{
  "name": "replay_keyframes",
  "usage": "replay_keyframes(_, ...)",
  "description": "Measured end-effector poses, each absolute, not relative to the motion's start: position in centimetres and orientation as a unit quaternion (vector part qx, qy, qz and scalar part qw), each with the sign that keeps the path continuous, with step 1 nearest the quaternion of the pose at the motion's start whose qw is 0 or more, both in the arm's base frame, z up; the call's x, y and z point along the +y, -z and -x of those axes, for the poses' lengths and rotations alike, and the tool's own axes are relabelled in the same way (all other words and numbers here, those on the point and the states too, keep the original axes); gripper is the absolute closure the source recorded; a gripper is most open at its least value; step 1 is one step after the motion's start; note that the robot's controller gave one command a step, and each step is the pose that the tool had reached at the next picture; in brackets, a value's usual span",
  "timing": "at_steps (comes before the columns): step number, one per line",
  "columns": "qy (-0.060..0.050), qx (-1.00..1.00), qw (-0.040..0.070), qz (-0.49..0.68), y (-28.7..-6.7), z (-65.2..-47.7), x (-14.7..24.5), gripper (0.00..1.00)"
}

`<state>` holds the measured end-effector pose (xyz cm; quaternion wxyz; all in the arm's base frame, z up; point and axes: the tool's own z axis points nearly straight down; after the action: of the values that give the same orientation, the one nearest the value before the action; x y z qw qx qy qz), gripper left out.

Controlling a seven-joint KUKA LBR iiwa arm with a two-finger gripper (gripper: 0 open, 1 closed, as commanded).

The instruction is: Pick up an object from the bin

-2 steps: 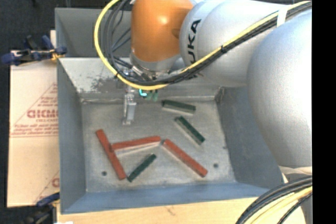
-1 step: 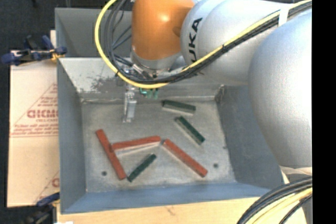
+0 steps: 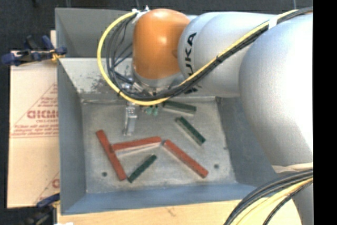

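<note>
Lying flat on the grey metal bin floor (image 3: 213, 131): long red flat bar (image 3: 110, 156), slanting at left, touching a near-level second red bar (image 3: 138, 143); third red bar (image 3: 185, 158), slanting at right. Dark green flat bar (image 3: 142, 167) at front, second green bar (image 3: 190, 130) at right, third green bar (image 3: 181, 108) at back, partly hidden.

Bright overhead light, sheen on orange cover (image 3: 156, 39), soft shadows on bin (image 3: 168, 174) floor

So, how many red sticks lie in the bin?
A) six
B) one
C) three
C: the left red stick lies slanted, the middle red stick runs almost level, and the right red stick is slanted the other way; the other sticks are green.
</note>
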<state>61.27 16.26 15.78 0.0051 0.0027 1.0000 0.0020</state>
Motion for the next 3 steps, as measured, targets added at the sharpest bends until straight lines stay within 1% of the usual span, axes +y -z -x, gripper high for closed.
replay_keyframes(1, -0.001, 0.999, -0.001, -0.046, -12.3, -60.3, 15.1, 0.00)
replay_keyframes(2, -0.002, 1.000, 0.005, -0.005, -7.3, -57.2, 15.0, 1.00)
replay_keyframes(3, -0.002, 1.000, 0.005, -0.005, -7.3, -57.2, 15.0, 1.00)
